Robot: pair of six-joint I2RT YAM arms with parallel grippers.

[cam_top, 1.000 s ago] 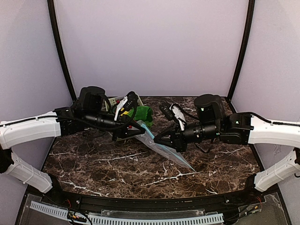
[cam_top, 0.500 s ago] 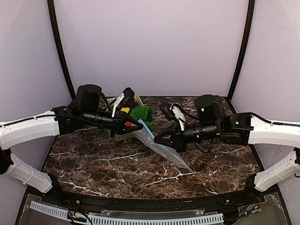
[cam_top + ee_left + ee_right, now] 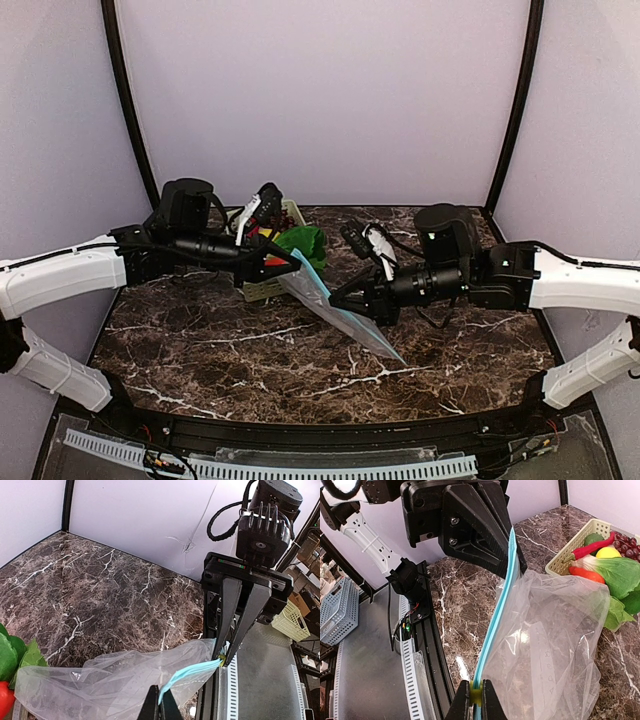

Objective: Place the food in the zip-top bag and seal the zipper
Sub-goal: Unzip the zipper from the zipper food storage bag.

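Note:
The clear zip-top bag (image 3: 345, 325) hangs stretched between my two grippers above the marble table. My left gripper (image 3: 160, 696) is shut on one end of the light blue zipper (image 3: 192, 672). My right gripper (image 3: 475, 690) is shut on the yellow slider tab (image 3: 476, 696) at the other end. I see no food inside the bag. The food lies in the pale cream basket (image 3: 570, 550): red chilli (image 3: 592, 550), lemon (image 3: 608, 552), grapes (image 3: 626, 542) and bok choy (image 3: 620, 575). The garlic is hidden.
The basket stands at the back left of the table, just behind my left gripper (image 3: 290, 268), with the bok choy (image 3: 305, 243) spilling over its side. My right gripper (image 3: 338, 298) is mid-table. Black frame rails run along the table's front edge.
My left gripper has risen and drawn back to the left with the bag's end, pulling the zipper strip straighter. The right gripper has barely moved.

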